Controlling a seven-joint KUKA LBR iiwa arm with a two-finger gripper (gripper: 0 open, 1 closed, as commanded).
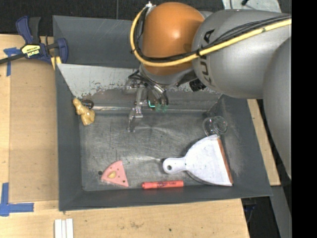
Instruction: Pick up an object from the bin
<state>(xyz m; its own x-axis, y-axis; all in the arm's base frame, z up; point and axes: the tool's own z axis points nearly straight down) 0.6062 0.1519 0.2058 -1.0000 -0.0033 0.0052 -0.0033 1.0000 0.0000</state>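
Observation:
My gripper hangs under the arm's wrist over the back middle of the bin, above bare floor. Its fingers stand open with nothing between them. A small yellow toy figure lies to its left near the bin's left wall. A clear plastic cup lies on its side to the right of the gripper. Neither touches the gripper.
Toward the front lie a white dustpan with its handle pointing left, a pink cheese-wedge toy and a red marker along the front wall. The arm's bulk covers the bin's back right corner.

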